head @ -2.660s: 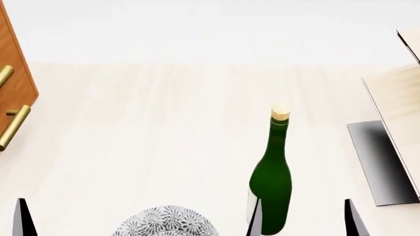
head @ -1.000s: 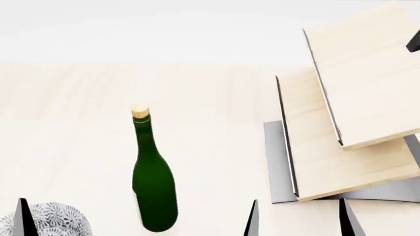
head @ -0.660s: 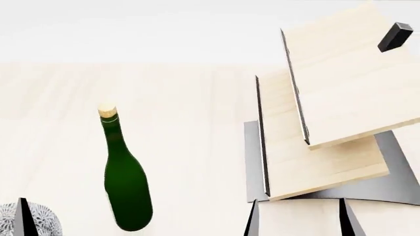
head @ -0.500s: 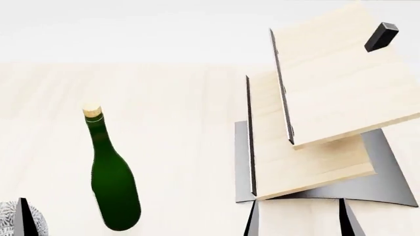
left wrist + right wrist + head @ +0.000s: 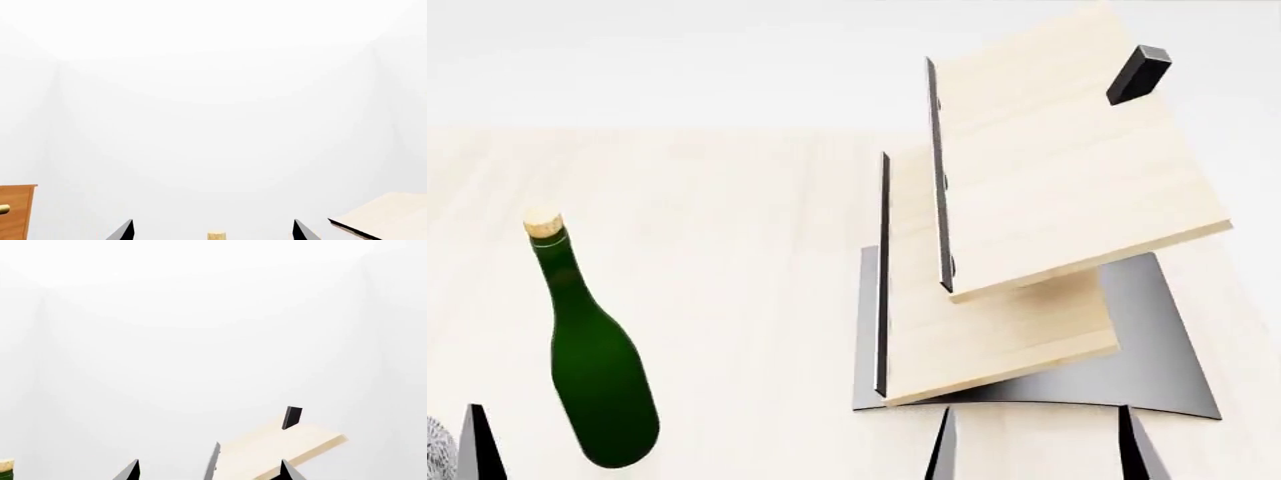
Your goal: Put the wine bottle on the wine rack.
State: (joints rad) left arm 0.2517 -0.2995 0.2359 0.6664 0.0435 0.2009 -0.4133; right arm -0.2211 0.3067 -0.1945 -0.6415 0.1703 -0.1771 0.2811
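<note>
While the bottle (image 5: pixel 598 395) stands alone on the counter (image 5: pixel 734 250), both hands (image 5: pixel 1034 450) wait open and empty. Beside it, the rack's (image 5: pixel 1028 200) boards tilt, likely to cradle it.

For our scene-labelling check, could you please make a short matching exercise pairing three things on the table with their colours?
Things:
1. wine bottle
2. wine rack boards
3. cork

Colours:
A. tan
B. dark green
C. light wood

Pairs: 1-B, 2-C, 3-A
</note>
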